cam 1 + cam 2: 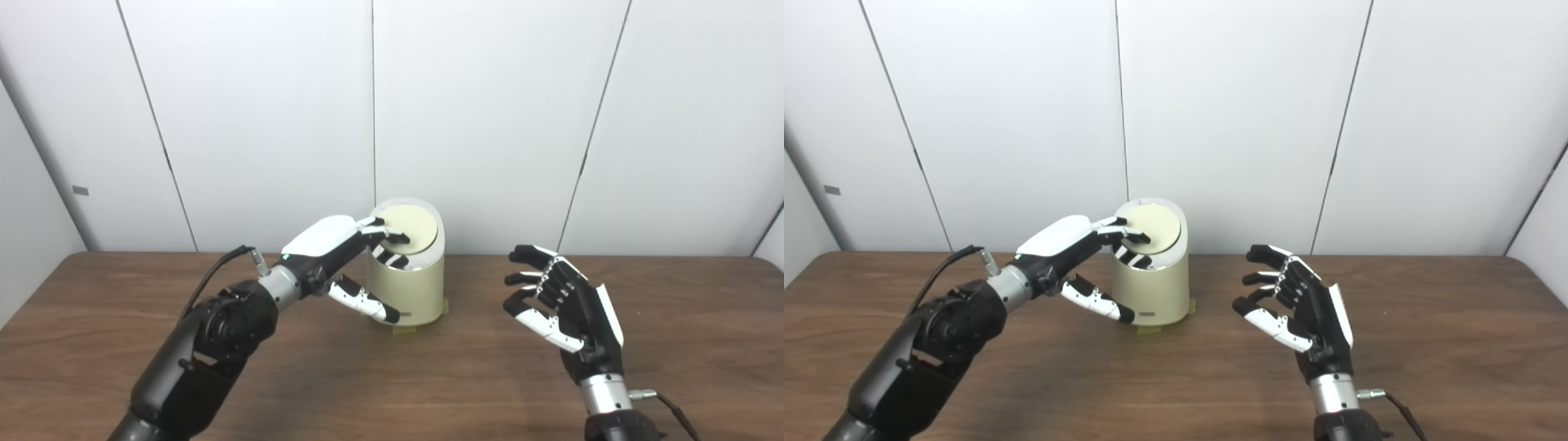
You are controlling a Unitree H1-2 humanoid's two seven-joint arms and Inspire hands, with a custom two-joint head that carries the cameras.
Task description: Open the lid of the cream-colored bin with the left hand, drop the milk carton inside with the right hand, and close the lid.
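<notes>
The cream-colored bin (410, 288) stands at the back middle of the table, on tape tabs. Its round lid (411, 225) looks tilted within the white rim, with the fingers' dark reflection at the front left. My left hand (343, 251) reaches in from the left. Its fingertips (392, 236) lie on the lid's near-left edge, and their reflection shows in the shiny rim just below. The thumb hangs apart beside the bin's wall, so nothing is grasped. My right hand (1298, 306) hovers open and empty to the right of the bin, palm toward it. No milk carton is in view.
The brown wooden table (465, 380) runs across the whole view, with its rounded back right corner visible. White wall panels rise right behind the bin. A cable trails from each wrist.
</notes>
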